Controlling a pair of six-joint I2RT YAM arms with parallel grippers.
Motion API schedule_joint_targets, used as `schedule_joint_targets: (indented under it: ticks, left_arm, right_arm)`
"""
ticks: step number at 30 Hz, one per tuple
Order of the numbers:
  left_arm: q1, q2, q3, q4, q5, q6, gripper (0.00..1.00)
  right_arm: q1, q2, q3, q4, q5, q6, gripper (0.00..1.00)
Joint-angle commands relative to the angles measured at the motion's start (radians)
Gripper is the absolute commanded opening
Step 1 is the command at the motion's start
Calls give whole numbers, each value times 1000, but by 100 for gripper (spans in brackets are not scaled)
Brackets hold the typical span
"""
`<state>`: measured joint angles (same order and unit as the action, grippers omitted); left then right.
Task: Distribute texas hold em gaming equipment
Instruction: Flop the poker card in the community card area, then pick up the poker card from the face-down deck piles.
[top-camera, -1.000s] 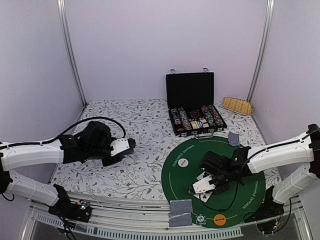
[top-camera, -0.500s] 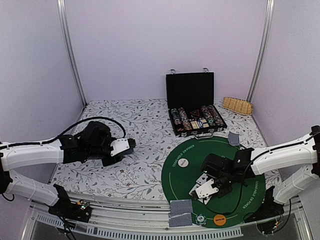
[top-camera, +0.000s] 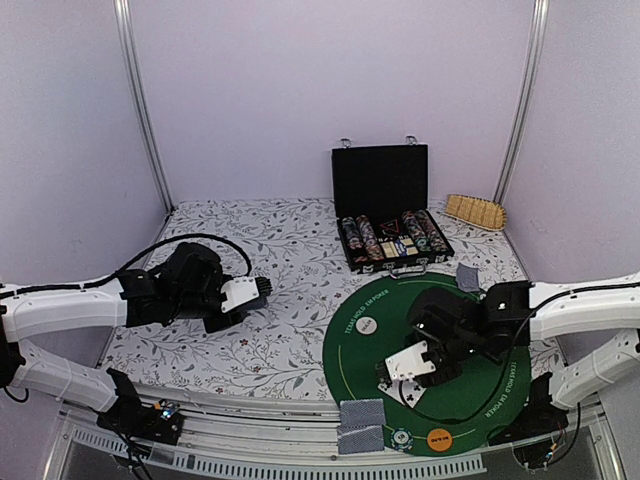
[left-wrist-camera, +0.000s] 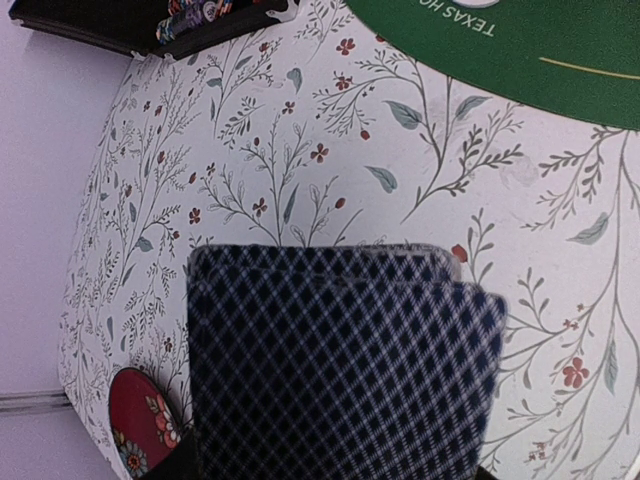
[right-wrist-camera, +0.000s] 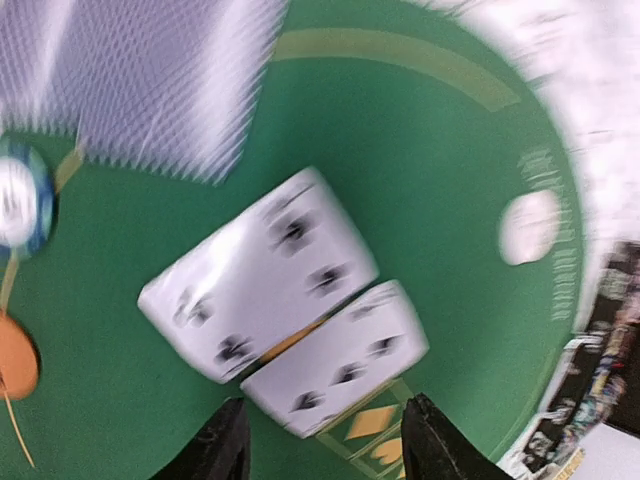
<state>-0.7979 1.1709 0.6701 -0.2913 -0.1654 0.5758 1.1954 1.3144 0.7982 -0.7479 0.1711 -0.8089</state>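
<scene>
Two white face-up playing cards (right-wrist-camera: 262, 272) lie side by side on the green round mat (top-camera: 470, 400). My right gripper (right-wrist-camera: 325, 450) hangs open just above them, one dark finger on each side, touching neither; from above it (top-camera: 392, 380) is over the mat's middle. A fan of blue-patterned card backs (left-wrist-camera: 340, 370) fills the left wrist view. My left gripper (top-camera: 262, 287) is shut on them, out over the floral cloth left of the mat. A white disc (top-camera: 367, 324), an orange disc (top-camera: 437, 437) and a striped chip (top-camera: 401, 437) sit on the mat.
Two face-down cards (top-camera: 361, 425) lie at the mat's near edge and one (top-camera: 468, 277) at its far edge. An open black case (top-camera: 392, 240) of chips stands behind the mat, a woven tan piece (top-camera: 474, 210) at the back right. A red dish (left-wrist-camera: 135, 420) lies near the left gripper.
My right gripper has opened, let go of a face-up card on the mat and drawn back a little. The left arm has not moved.
</scene>
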Motion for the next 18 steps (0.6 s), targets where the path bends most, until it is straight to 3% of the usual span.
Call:
schedule_joint_targets:
  ticks: [1, 4, 7, 8, 11, 15, 18]
  left_arm:
    - [-9, -7, -4, 4, 10, 1, 49]
    - [-8, -7, -2, 4, 14, 1, 49]
    - [-8, -5, 1, 3, 20, 2, 49]
    - [-9, -5, 3, 4, 21, 1, 49]
    - [-10, -8, 6, 6, 19, 0, 49]
    - [-10, -19, 3, 13, 22, 3, 49]
    - [-12, -26, 0, 18, 14, 4, 49]
  right_arm:
    - [-49, -136, 86, 255, -84, 181, 61]
    - [-189, -166, 127, 473, -184, 467, 87]
    - [-425, -105, 175, 644, -497, 765, 97]
    - [-469, -62, 186, 705, -586, 919, 98]
    - [-518, 105, 240, 853, -758, 1179, 98]
    - [-518, 389, 450, 898, -923, 1379, 91]
    - [-497, 583, 576, 901, -987, 1458, 90]
